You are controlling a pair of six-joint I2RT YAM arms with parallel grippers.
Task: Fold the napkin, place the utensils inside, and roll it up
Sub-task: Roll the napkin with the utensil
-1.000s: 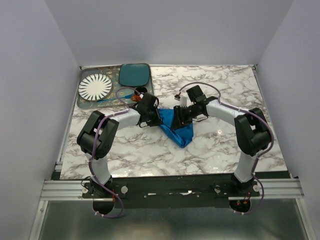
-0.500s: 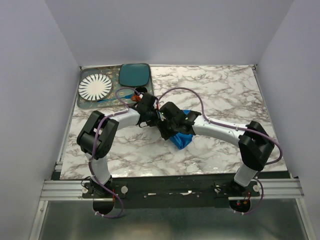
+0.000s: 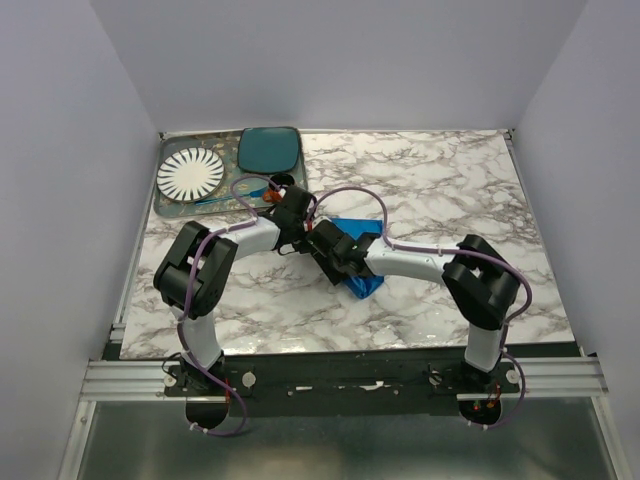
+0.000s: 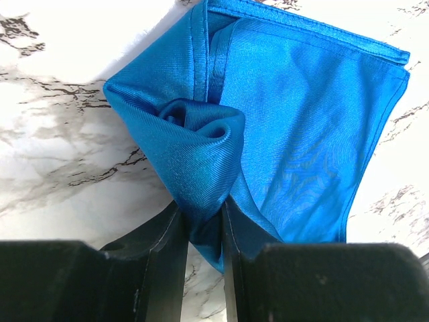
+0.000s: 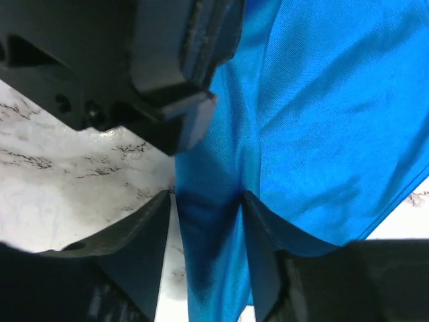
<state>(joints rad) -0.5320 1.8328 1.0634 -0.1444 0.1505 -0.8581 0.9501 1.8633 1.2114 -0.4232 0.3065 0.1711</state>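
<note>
Pinching a Rolled Fold of the Napkin at Mid-Table

The napkin [image 4: 301, 134], a bright blue cloth, is seen lying folded on the marble table [image 3: 450, 180], near its middle and between the two arms. Its lower tip is pointed toward the near edge, and much of it is covered from above by the two wrists.

A small rolled tuck at one edge of the cloth is clamped between the fingers of the left gripper [image 4: 201, 215]. The fingers are drawn close together, with the fabric bunched and squeezed in the narrow gap. The rest of the cloth is spread flat beyond them, with a hemmed edge along the far side.

The right gripper [image 5: 208, 201] is placed just beside the left one, nearly touching it. Its fingers are set apart on either side of a raised ridge of the cloth. Whether the ridge is actually pressed cannot be told, since a sliver of marble is seen beside one finger.

At the far left corner, a tray [image 3: 160, 205] is set with a striped white plate [image 3: 190, 175] and a dark teal plate [image 3: 268, 150], well apart from the napkin.
</note>
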